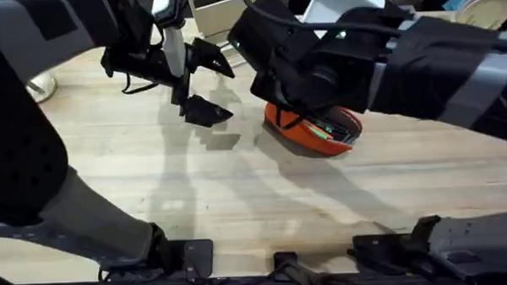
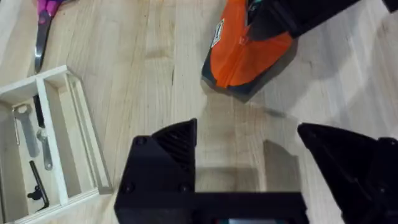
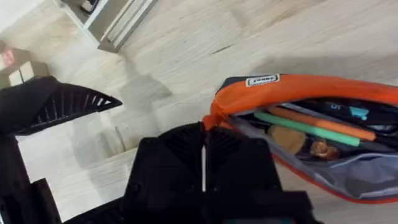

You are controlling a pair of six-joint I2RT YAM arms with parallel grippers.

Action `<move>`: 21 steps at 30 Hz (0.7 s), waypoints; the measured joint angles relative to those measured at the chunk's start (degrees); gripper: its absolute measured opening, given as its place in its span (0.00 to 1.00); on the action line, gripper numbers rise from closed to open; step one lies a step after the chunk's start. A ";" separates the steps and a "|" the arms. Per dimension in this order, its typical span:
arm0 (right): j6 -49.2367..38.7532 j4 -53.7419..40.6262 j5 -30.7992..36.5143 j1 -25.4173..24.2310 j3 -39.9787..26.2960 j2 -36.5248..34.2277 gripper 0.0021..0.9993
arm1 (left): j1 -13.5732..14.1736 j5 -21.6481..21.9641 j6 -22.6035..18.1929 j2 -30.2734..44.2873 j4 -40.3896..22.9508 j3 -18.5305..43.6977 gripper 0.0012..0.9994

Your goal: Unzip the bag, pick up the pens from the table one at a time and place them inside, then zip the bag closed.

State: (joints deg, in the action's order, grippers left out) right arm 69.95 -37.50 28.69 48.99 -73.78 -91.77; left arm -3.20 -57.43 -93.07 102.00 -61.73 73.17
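R gripper [image 3: 204, 163]: fingers pressed together w/ just a thin slit between, pinching at the orange end of the bag [image 3: 311, 87], likely the zip pull or end tab, can't tell which. L gripper [image 2: 249, 155]: spread wide, nothing held, hovering over bare table [image 1: 238, 194] just beside the bag's near end.

Bag sits mid-table, right of centre, partly under the R arm in overhead. It's open: a green pen [image 3: 308, 129] and an orange pen [image 3: 323, 123] lie lengthwise inside, plus some brownish item, unclear what. No loose pens seen on the table here.

Step, my guess: zip-close phase. To do it well: L should clamp the free end of the bag so it doesn't drag, R pulls straight along the zip line, low and steady, keeping pens tucked below the teeth so nothing snags. Fabric is soft and will bunch if pulled at an angle.

Materials: bag = orange woven fabric, grey lining + dark underside, small white label near end, elongated and floppy. Table = pale wood planks, matte. Off to the side in L wrist view: light wooden tray [image 2: 62, 149] w/ compartments holding small metal tools; purple-handled scissors [image 2: 42, 25] beyond it.
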 joint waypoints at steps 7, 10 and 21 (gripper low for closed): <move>-0.13 0.00 0.00 0.00 0.00 0.00 0.03 | 0.00 0.00 0.01 0.00 0.28 0.00 0.99; -0.13 0.00 0.00 0.00 0.00 0.00 0.03 | 0.30 -0.02 -0.01 0.00 0.94 0.00 0.99; -0.15 0.02 0.00 0.00 0.00 0.00 0.03 | 4.80 -4.05 0.01 3.03 3.09 0.00 0.99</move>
State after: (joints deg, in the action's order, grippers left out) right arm 69.81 -37.47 28.69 48.99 -73.78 -91.77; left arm 1.60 -61.48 -93.06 105.02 -58.64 73.17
